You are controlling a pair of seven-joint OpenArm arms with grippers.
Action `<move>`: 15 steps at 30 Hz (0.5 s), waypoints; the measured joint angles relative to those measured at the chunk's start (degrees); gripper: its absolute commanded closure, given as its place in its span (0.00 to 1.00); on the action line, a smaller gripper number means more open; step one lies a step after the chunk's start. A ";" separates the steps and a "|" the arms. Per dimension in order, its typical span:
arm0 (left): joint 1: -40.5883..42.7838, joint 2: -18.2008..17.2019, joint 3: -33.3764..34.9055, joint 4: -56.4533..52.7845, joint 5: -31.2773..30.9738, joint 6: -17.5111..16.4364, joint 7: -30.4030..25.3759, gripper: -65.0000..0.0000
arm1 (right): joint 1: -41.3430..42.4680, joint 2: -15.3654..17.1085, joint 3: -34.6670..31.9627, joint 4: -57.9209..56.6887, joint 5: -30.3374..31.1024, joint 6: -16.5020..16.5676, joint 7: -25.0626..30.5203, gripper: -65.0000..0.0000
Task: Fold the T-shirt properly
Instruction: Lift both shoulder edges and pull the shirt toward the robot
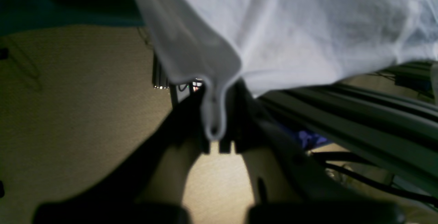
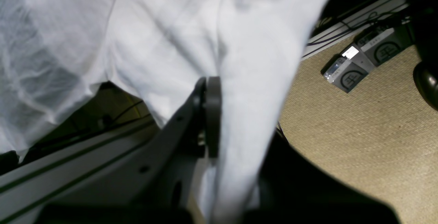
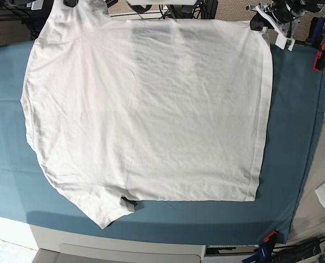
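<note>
The T-shirt [image 3: 146,109] lies spread flat over the teal table cloth [image 3: 294,137], plain white, lightly wrinkled, its hemmed bottom edge running down the right side and one short sleeve reaching the near left of the table. Its far edge runs off the table toward me.

My left gripper [image 1: 215,138] is pinched shut on a fold of the shirt's hem, the hem looping down between my dark fingers [image 1: 239,114], with tan carpet [image 1: 85,114] below. My right gripper [image 2: 219,114] is closed on the T-shirt as well; the cloth drapes over and past my one visible grey finger [image 2: 210,111], hiding the other finger entirely.

In the base view my right gripper is cut off at the far edge, so its grip point itself is not visible there. A small dark shape under the near sleeve is too small to identify. Grey boxes [image 2: 356,66] on the carpet are blurred.
</note>
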 measured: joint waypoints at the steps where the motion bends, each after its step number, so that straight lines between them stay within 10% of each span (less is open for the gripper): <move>1: 0.28 0.00 0.00 0.00 -0.02 0.00 0.00 1.00 | -0.24 0.00 0.00 0.00 0.00 0.02 0.00 1.00; 15: -0.55 0.00 0.00 1.68 0.74 -1.11 0.24 1.00 | -1.36 -1.03 0.22 8.96 1.27 2.23 -0.81 1.00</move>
